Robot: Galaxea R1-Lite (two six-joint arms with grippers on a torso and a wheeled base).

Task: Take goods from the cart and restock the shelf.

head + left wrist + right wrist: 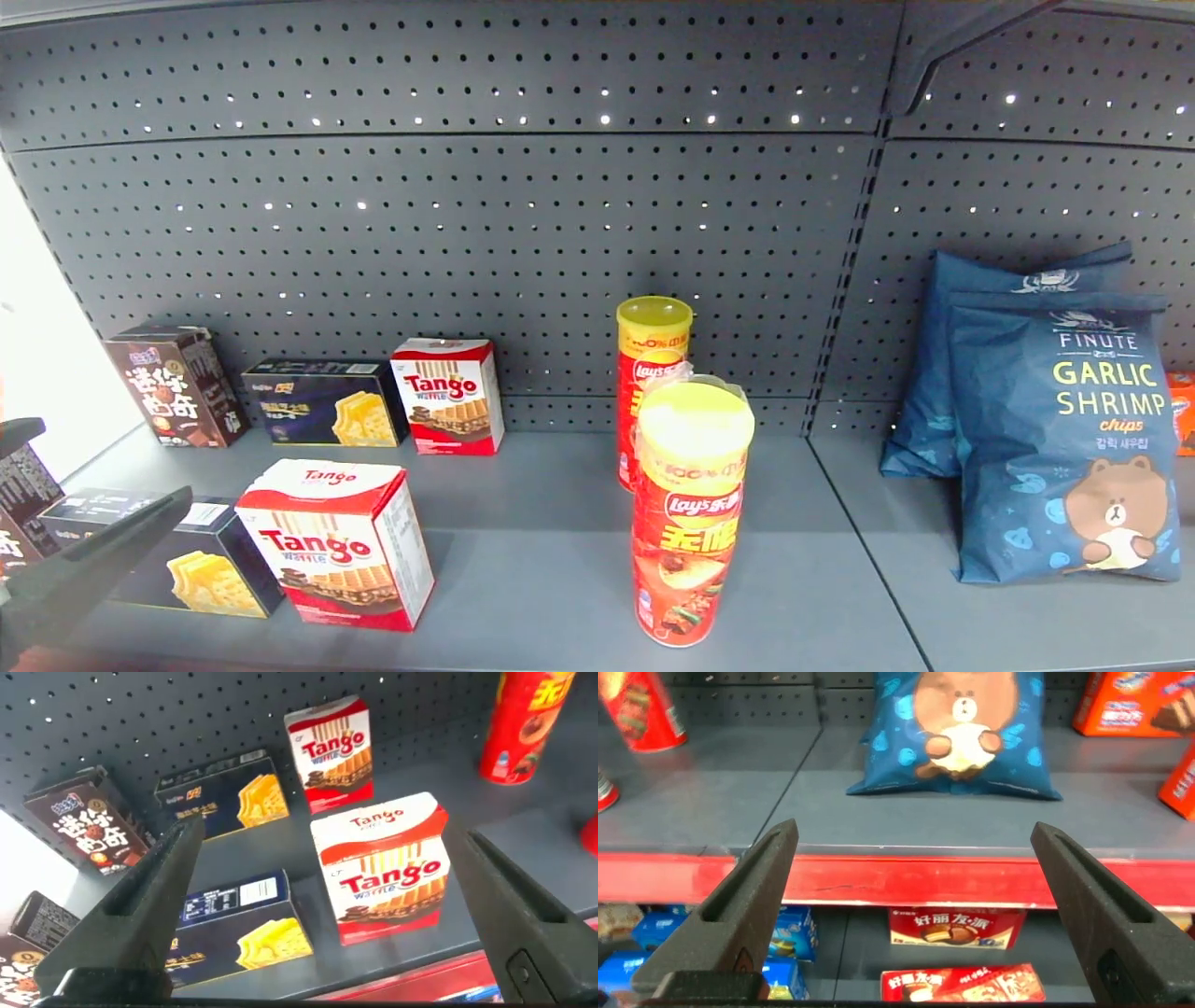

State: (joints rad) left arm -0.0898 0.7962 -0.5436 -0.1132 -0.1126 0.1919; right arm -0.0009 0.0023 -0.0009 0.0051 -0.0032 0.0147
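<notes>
My left gripper (332,833) hangs wide open and empty before the near Tango wafer box (336,541) at the shelf's (541,569) left. My right gripper (915,829), equally spread and empty, faces the blue chip bag (957,737), seemingly just off the shelf's near edge.

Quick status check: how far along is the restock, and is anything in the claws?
Done so far: the grey metal shelf already holds red-and-white wafer boxes, red chip cans with yellow lids and blue chip bags, each two deep. In hand: nothing; the left claw and right claw are both open and empty. Left: bare shelf shows between the rows, so more stock probably has to go up.
</notes>
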